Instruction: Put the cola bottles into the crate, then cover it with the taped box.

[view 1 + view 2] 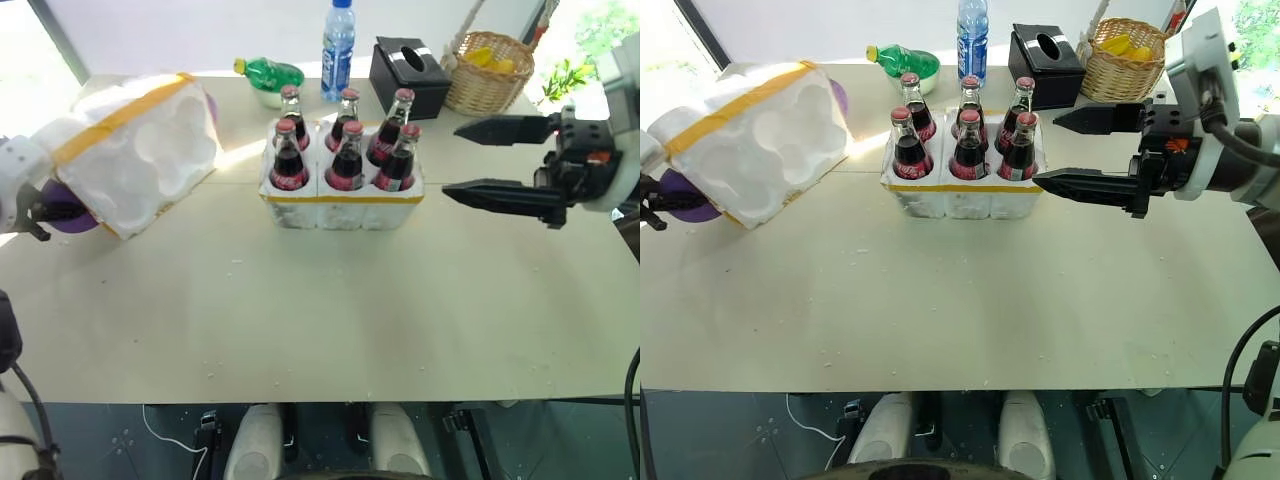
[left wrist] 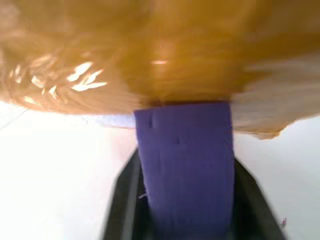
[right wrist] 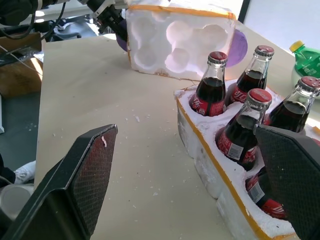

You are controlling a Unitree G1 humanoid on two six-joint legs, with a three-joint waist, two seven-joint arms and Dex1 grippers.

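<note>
The work surface was a pale cream table [image 1: 330, 310] with scattered white foam crumbs on its top. Dark flooring showed below its near edge, and bright daylight entered at the far corners of the room.

The crate [image 1: 342, 196] stood upright at the middle of the table, towards the far side, with a yellow tape band around its wall. All six cola bottles [image 1: 347, 160] stood in its wells, in two rows of three, red caps up.

The taped box [image 1: 140, 150] lay tilted at the left of the table, well apart from the crate, its moulded hollows facing the crate and a yellow band crossing its upper edge. A purple strap [image 2: 184, 165] lay against its taped side; the left gripper [image 1: 652, 212] was closed at that far-left end of the box, and the left wrist view showed the strap between its two black fingers.

The right gripper [image 1: 497, 158] hung just to the right of the crate with its fingers spread wide and nothing between them.

Along the far edge stood a green plastic bottle [image 1: 270, 73], a clear water bottle [image 1: 338, 48], a black tissue box [image 1: 409, 75] and a wicker basket [image 1: 488, 72].
</note>
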